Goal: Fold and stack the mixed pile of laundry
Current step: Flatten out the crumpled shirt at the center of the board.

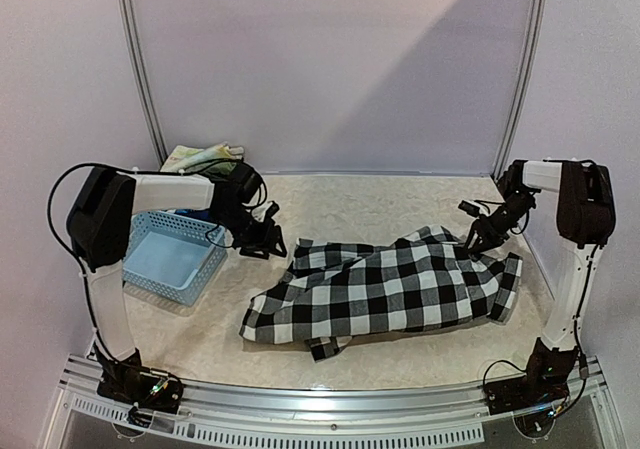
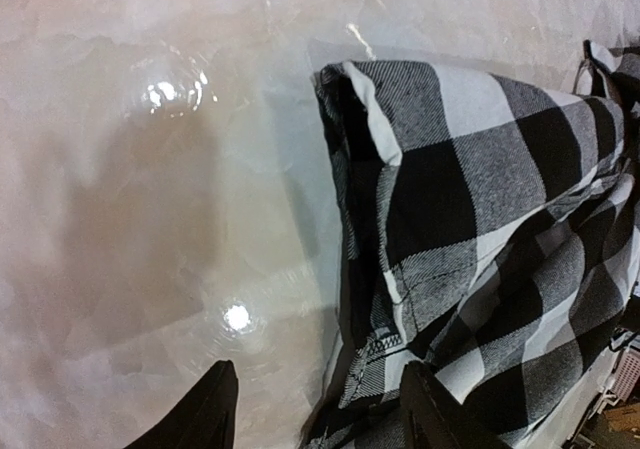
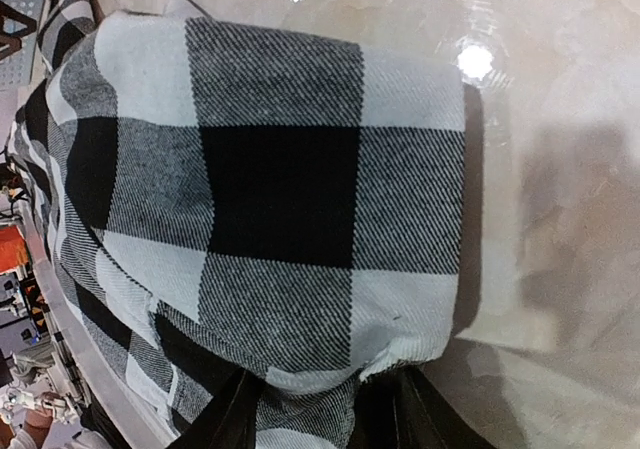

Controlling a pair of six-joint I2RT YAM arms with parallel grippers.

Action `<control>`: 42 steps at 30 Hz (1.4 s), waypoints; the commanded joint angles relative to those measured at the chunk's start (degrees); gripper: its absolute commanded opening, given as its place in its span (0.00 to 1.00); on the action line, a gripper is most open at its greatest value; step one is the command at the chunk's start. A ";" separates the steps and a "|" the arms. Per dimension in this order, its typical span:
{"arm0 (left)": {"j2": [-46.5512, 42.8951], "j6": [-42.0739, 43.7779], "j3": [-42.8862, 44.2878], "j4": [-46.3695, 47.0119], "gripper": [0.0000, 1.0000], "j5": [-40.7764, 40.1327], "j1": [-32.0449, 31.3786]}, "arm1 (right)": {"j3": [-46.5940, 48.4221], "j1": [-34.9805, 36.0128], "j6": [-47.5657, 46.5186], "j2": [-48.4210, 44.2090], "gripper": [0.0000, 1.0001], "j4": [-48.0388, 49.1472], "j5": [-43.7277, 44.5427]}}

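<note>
Right gripper (image 3: 320,394) is open over the black-and-white checked shirt (image 1: 385,289) at its right end; the shirt is lying spread on the table (image 1: 400,204), while the left gripper (image 2: 318,369) is hovering, fingers spread, at its left edge.

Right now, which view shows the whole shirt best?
Top external: the whole shirt lies in frame, spread out. Left wrist shows only one folded edge; right wrist shows only a close-up patch between its fingers.

The table (image 1: 380,204) has a glossy beige marble-pattern top with bright glare spots (image 2: 237,316). Pale lavender wall panels (image 1: 330,69) enclose it, framed by two metal poles (image 1: 143,79). A diagonal shadow crosses the back panel.
</note>
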 commanded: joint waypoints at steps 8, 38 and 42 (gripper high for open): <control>-5.43 -1.03 -2.79 2.95 0.56 2.57 0.52 | 2.56 -2.00 5.42 -2.92 0.63 5.64 2.47; -5.00 -1.56 -5.26 6.21 0.54 1.95 0.70 | 9.51 -2.78 -3.40 2.85 0.00 -7.60 -8.08; -4.68 -1.19 -4.72 6.03 0.54 1.55 0.76 | 12.79 -5.73 -2.27 -2.49 0.00 -6.91 -6.45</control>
